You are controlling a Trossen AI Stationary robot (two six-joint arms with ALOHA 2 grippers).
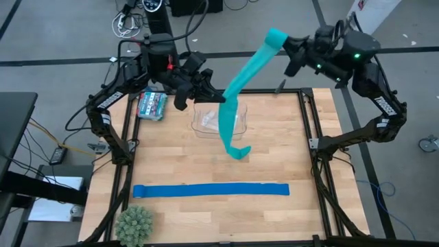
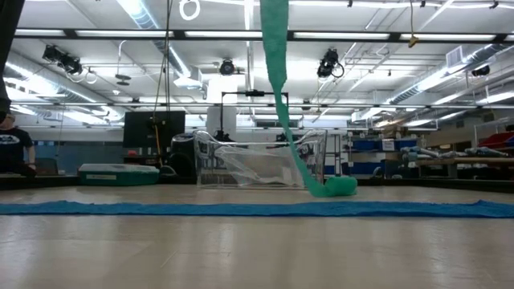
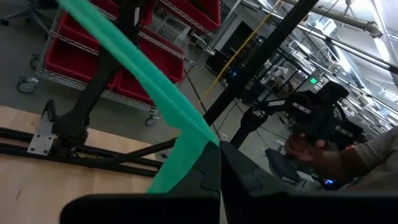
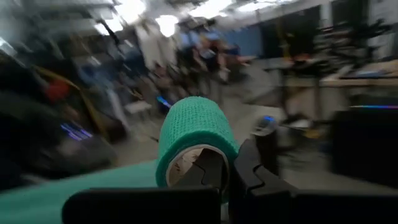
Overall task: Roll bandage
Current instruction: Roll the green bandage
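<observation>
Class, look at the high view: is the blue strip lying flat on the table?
Yes, the blue strip lies stretched out flat across the wooden table, apart from the hanging teal bandage.

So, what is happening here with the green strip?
Two robot arms are rolling a teal bandage. The right gripper is shut on the roll at the strip's upper end, held high above the table's far edge. The left gripper is shut on the strip lower down, above a clear box. The loose tail lies on the table. A blue strip lies flat nearer the front, untouched.
</observation>
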